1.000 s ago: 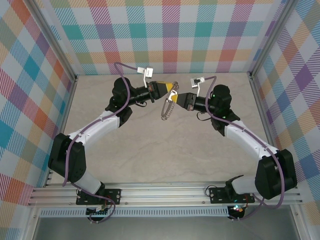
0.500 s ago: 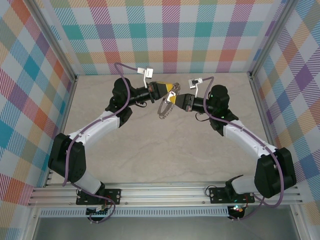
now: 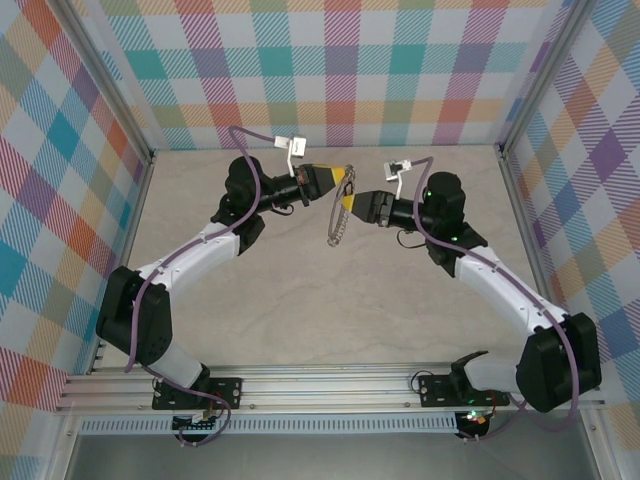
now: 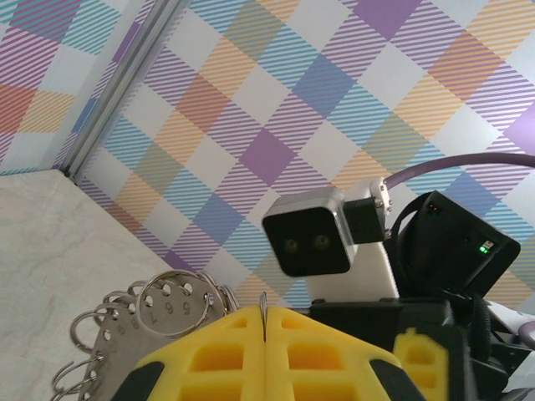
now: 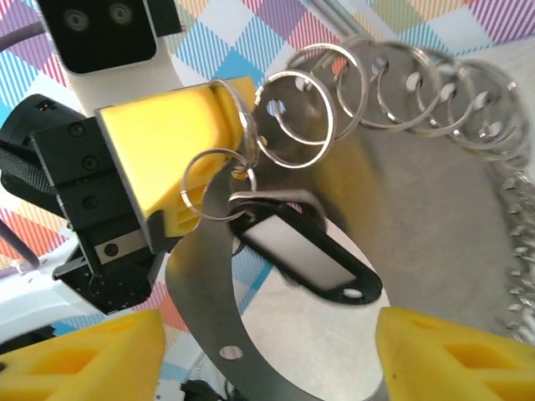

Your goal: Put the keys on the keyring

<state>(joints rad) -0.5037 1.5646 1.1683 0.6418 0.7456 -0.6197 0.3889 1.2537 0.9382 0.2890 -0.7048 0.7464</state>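
Left end effector (image 3: 344, 178) is clamped shut on the keyring (image 3: 337, 222) at frame centre, hanging above the worktop (image 3: 300, 290). Right end effector (image 3: 349, 201) is open just beside it. Black key tag (image 5: 305, 261) dangles against the ring.

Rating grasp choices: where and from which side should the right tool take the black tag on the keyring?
Take the black tag by its free holed end, clear of its split ring, pinching across the long edges: its flat face is turned toward the open right tool. Approach head-on, probably rolled to its slant. The left tool holds the keyring.
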